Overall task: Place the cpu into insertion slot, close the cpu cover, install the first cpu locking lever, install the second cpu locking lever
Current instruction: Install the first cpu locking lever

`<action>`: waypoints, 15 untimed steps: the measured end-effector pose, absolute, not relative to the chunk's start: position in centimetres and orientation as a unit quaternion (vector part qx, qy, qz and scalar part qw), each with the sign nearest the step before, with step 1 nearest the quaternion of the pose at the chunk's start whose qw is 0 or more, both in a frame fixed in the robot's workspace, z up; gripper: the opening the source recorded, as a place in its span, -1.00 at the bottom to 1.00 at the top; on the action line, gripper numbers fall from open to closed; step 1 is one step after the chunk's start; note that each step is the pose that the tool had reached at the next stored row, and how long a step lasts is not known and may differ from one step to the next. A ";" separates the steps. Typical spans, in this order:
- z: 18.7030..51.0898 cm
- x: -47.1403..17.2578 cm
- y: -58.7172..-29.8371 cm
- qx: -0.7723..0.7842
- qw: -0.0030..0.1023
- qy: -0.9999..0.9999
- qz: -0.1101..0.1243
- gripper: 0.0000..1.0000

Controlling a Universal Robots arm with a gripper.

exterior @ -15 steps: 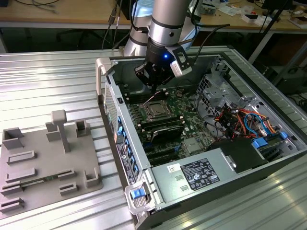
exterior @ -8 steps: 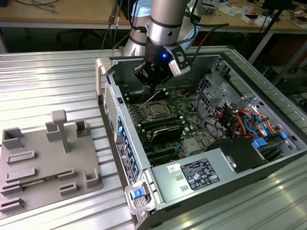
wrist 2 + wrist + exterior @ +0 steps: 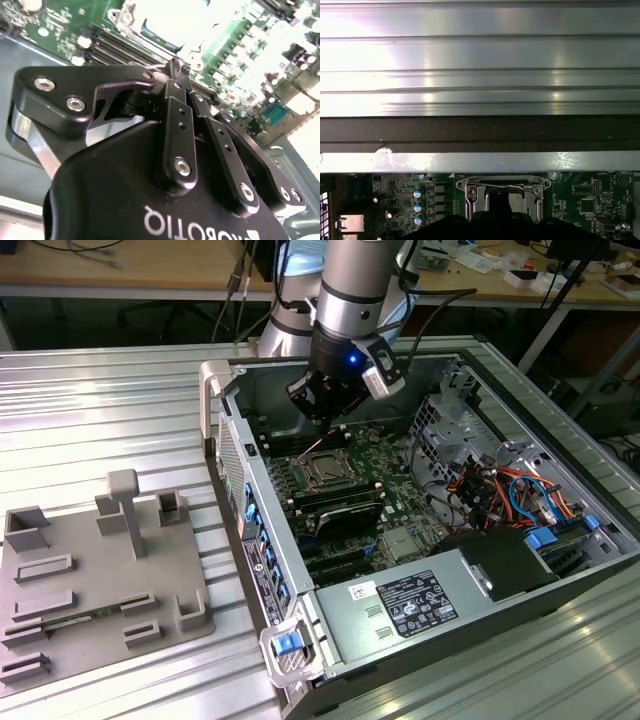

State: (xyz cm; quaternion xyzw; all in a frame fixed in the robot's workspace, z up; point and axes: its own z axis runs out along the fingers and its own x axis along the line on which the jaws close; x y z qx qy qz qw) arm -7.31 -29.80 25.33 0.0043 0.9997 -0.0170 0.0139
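In the exterior view my gripper (image 3: 316, 416) hangs inside the open computer case, just behind the insertion slot (image 3: 326, 472). The cpu (image 3: 327, 471) lies flat in the slot, its silver-grey top showing. The cpu cover (image 3: 343, 461) lies down around it as a silver frame. A thin locking lever (image 3: 322, 445) slants up from the slot towards the fingertips. In the second wrist view the gripper (image 3: 177, 67) has its black fingers (image 3: 172, 120) pressed together, shut, above the brightly lit slot (image 3: 165, 22). The first wrist view shows the cpu cover (image 3: 471, 194) with a wire lever (image 3: 502, 187) across it.
Long black memory slots (image 3: 340, 508) lie in front of the socket. A grey white-labelled box (image 3: 415, 605) fills the near corner, with orange and blue cables (image 3: 505, 490) on the exterior view's right. A grey fixture tray (image 3: 100, 580) rests on the ribbed metal table (image 3: 100, 410).
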 end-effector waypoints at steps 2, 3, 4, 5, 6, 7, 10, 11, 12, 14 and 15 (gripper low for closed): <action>25.3 -7.3 -29.6 0.001 0.014 1.000 -0.017 -0.79; 25.2 -7.3 -29.6 -0.001 0.014 1.000 -0.017 -0.79; 25.2 -7.3 -29.5 -0.003 0.014 1.000 -0.017 -0.79; 25.1 -7.3 -29.5 -0.004 0.014 1.000 -0.017 -0.79; 25.1 -7.3 -29.4 -0.005 0.014 1.000 -0.017 -0.79; 25.0 -7.3 -29.4 -0.006 0.014 1.000 -0.017 -0.79; 24.7 -7.2 -29.3 -0.006 0.014 1.000 -0.017 -0.79; 24.6 -7.2 -29.2 -0.006 0.014 1.000 -0.017 -0.79; 24.4 -7.1 -29.2 -0.007 0.014 1.000 -0.017 -0.79; 24.1 -7.0 -29.0 -0.015 0.014 1.000 -0.016 -0.79; 24.1 -7.0 -28.9 -0.018 0.014 1.000 -0.017 -0.79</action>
